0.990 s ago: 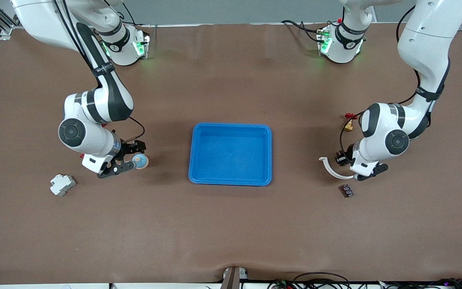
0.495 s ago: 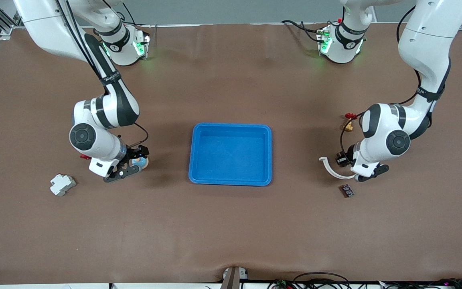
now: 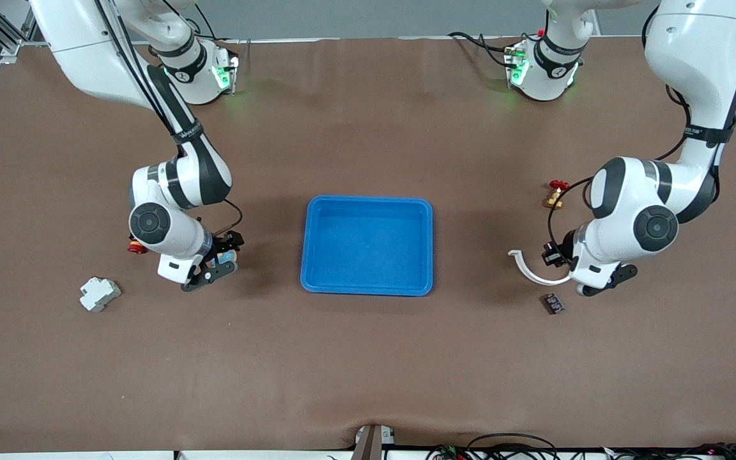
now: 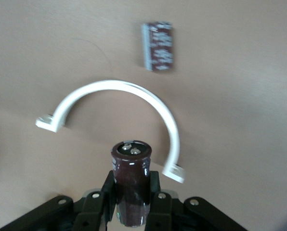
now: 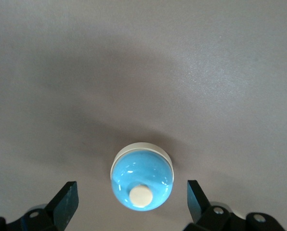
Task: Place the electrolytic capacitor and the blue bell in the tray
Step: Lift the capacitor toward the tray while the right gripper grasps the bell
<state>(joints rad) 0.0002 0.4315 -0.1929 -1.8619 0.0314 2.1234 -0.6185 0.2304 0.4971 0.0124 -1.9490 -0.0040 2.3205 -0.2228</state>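
Left gripper point(image 4: 132, 204): clamped on electrolytic capacitor point(image 4: 131, 180), ready for tray point(image 3: 368, 204). Right gripper point(image 5: 132, 202): spread wide, straddling blue bell point(image 5: 142, 178) for pickup.

Blue bell point(image 3: 226, 255) largely arm-hidden

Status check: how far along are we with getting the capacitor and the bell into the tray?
Nothing is delivered yet: the blue tray holds nothing. In hand: the left gripper is shut on the electrolytic capacitor, above the white curved clip. The right gripper hangs over the blue bell, jaws open either side of it, not gripping. Left: grasp the bell, carry both to the tray, release.
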